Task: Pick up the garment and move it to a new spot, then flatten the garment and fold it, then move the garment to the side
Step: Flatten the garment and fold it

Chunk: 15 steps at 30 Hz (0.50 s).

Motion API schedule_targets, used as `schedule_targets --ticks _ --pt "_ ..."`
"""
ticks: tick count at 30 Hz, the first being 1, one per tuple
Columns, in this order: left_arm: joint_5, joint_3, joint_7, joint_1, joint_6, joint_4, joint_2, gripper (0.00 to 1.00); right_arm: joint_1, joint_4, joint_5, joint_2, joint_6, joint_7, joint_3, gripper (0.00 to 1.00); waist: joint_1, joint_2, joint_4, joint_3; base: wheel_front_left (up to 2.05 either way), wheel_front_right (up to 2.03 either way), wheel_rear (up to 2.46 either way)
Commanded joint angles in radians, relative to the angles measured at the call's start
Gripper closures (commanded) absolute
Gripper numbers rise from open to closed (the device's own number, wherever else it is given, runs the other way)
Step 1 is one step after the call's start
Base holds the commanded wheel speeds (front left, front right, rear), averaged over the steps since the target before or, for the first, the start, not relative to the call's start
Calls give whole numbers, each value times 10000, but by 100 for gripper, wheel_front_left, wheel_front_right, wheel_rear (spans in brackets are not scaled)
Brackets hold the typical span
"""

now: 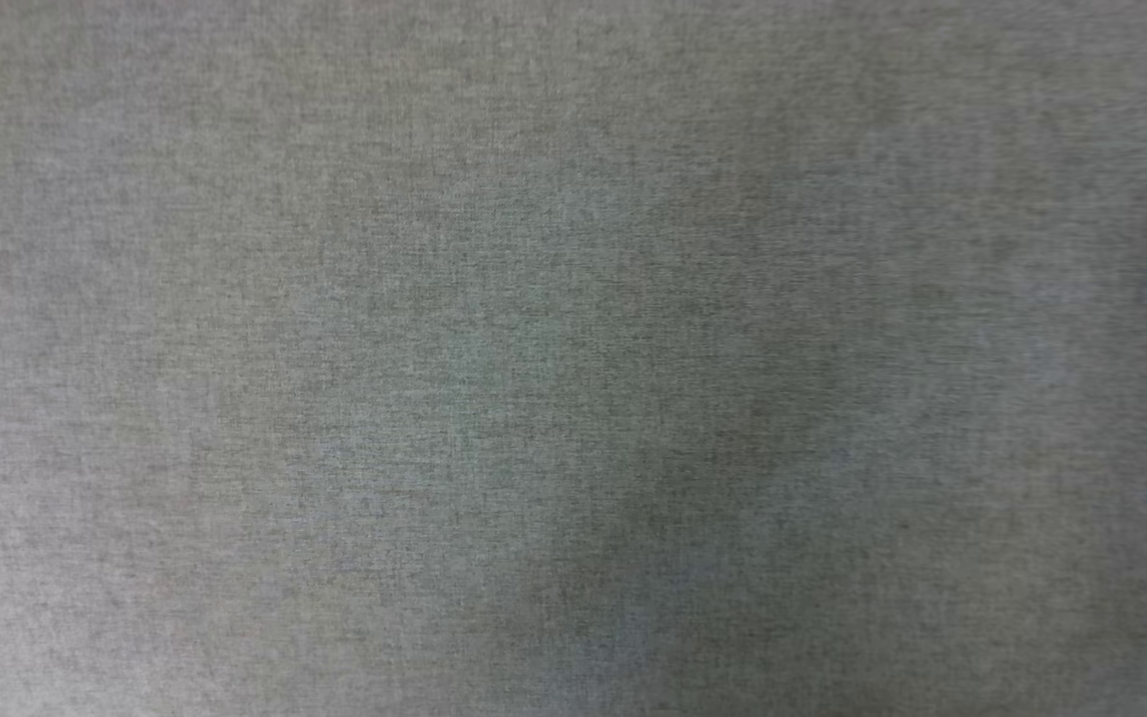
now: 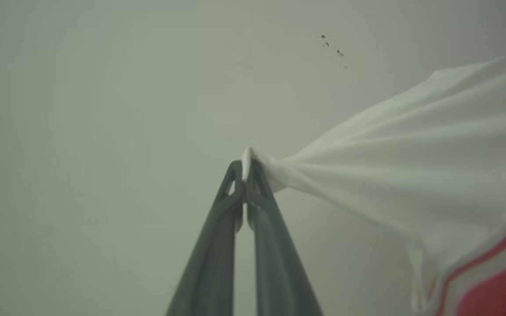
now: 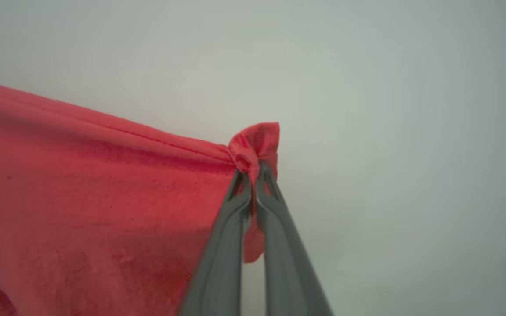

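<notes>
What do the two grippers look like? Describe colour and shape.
Left gripper: two long, dark grey, matte fingers that taper to narrow tips, each with a small triangular cut-out near the tip. Right gripper: the same dark grey tapering pair with the same cut-outs.

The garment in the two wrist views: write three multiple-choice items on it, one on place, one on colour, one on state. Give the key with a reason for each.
1. In the left wrist view, the garment stretches away from the left hand toward that view's:
A. right
B. left
C. top

2. The cloth pinched by the right hand is:
A. white
B. red
C. blue

3. The right hand is:
A. wide open
B. shut on cloth
C. shut on nothing

Key:
1 A: the white cloth fans out rightward from the pinch.
2 B: a bunched red corner sticks out just past the grip.
3 B: red cloth is clamped in its closed grip.
</notes>
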Motion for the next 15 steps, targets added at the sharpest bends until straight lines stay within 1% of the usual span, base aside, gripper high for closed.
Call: schedule_targets --ticks 1,3,5,11,15 --pt "-79 -36 -54 225 15 194 38 100 -9 283 -78 -33 -41 -200 0 100 -3 0 89 147 0 0 0" --pt "-281 -171 -108 646 -82 262 -132 100 141 660 -39 -17 -36 -443 159 100 -3 0 196 187 0 0 0" --pt "-529 -144 -112 1272 -95 -185 -343 100 427 986 -29 -70 -35 -649 349 100 -3 0 301 217 0 0 0" --pt "-1009 -85 -109 3909 208 -1429 -854 100 1418 1594 423 -36 -30 -1366 877 100 -3 0 537 -46 0 0 0" --pt "-1181 -96 -111 5808 325 -2147 -1212 100 2457 1857 762 59 -30 -1716 1201 100 -3 0 582 -428 0 0 0"
